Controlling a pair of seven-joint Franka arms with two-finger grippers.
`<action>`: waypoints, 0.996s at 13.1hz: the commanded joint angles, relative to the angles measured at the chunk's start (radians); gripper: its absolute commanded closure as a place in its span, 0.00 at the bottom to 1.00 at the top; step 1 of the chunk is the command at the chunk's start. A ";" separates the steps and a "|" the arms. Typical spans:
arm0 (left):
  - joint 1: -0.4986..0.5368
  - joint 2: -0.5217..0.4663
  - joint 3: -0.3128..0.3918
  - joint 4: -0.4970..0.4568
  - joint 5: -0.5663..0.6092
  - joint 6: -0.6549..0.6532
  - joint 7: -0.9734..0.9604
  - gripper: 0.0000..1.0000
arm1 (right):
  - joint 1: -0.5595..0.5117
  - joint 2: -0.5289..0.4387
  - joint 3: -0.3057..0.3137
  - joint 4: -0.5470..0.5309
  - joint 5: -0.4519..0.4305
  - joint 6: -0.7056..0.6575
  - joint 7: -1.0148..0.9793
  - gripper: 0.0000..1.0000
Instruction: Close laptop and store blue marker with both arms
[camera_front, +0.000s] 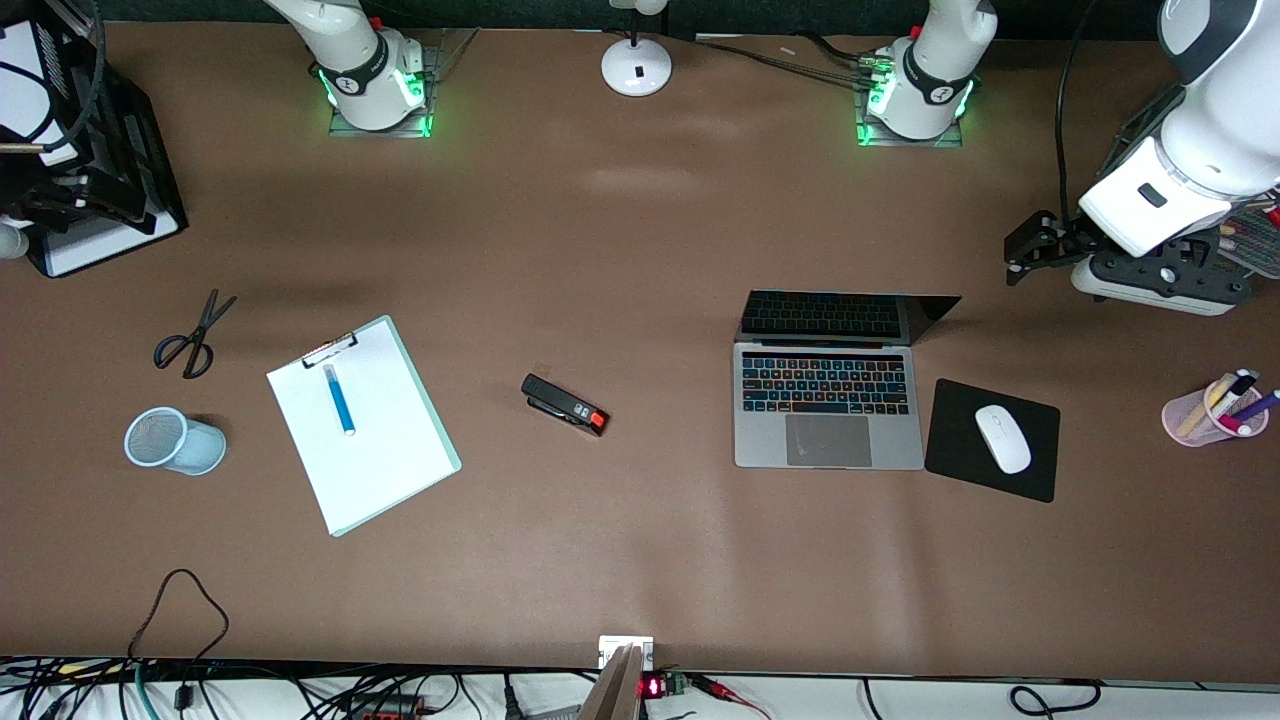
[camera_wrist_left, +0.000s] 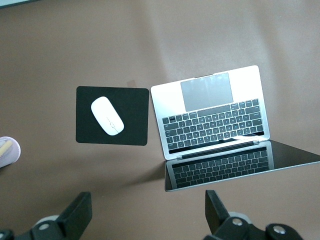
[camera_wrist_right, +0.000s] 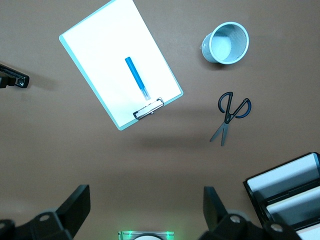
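The laptop (camera_front: 826, 400) stands open on the table toward the left arm's end, its dark screen tilted back; it also shows in the left wrist view (camera_wrist_left: 212, 115). The blue marker (camera_front: 338, 398) lies on a white clipboard (camera_front: 365, 450) toward the right arm's end; it shows in the right wrist view (camera_wrist_right: 136, 77) too. My left gripper (camera_front: 1015, 262) (camera_wrist_left: 147, 215) is open and empty, up in the air beside the laptop's screen edge. My right gripper (camera_wrist_right: 145, 207) is open and empty, high over the table near its own base; the front view shows it at the left edge.
A black mouse pad (camera_front: 1035, 470) with a white mouse (camera_front: 1002, 438) lies beside the laptop. A pink pen cup (camera_front: 1195, 418) stands at the left arm's end. A stapler (camera_front: 565, 405), scissors (camera_front: 190, 340), a pale blue mesh cup (camera_front: 172, 440) standing upright and a black tray (camera_front: 70, 170) are also on the table.
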 joint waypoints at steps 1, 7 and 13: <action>0.012 0.001 -0.011 0.016 0.022 -0.014 0.002 0.00 | 0.000 -0.016 0.006 0.000 -0.004 -0.002 0.006 0.00; 0.009 0.009 -0.011 0.016 0.019 -0.019 -0.001 0.00 | -0.001 -0.010 0.004 0.000 -0.002 0.004 0.006 0.00; -0.002 0.093 -0.011 0.130 0.007 -0.152 0.000 0.00 | 0.005 0.080 0.003 -0.002 -0.001 0.114 -0.001 0.00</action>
